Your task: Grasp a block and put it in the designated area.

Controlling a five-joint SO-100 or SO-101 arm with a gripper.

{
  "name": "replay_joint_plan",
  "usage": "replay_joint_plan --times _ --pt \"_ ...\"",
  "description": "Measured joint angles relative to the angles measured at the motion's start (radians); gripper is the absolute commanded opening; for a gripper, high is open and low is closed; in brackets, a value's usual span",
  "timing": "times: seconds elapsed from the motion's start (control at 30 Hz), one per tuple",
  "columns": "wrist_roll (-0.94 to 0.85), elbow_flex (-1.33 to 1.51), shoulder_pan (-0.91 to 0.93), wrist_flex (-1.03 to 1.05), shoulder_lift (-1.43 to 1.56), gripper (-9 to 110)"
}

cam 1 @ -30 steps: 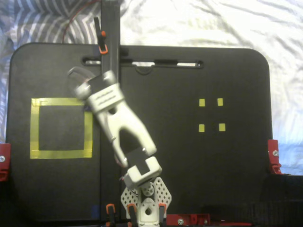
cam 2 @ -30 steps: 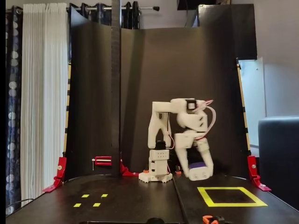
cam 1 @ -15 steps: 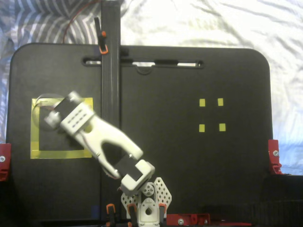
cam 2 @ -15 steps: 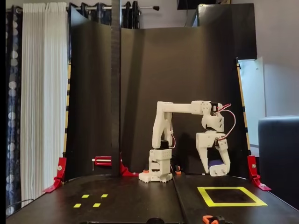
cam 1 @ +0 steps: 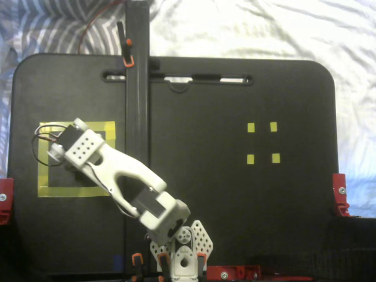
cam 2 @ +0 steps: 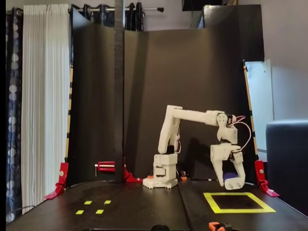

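Block point(cam 2: 233, 182), held in the claw point(cam 2: 234, 184), has swung over the yellow square point(cam 1: 44, 158) at lower right, so lowering and release seem next.

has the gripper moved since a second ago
Yes. In the overhead fixed view the gripper has swung left, from beside the black post to over the yellow tape square; the front fixed view shows it carrying the block.

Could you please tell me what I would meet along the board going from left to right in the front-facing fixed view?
Red clamp → four small yellow markers → red bracket → arm base → gripper holding the block, above the designated area → red clamp at right.
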Motion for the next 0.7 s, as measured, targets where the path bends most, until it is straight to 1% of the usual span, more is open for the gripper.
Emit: replay_joint_plan --times 0.2,0.7 --pt "0.000 0.003 0.003 -0.048 -0.048 22" --pt "0.000 0.002 0.009 -0.091 -0.140 22"
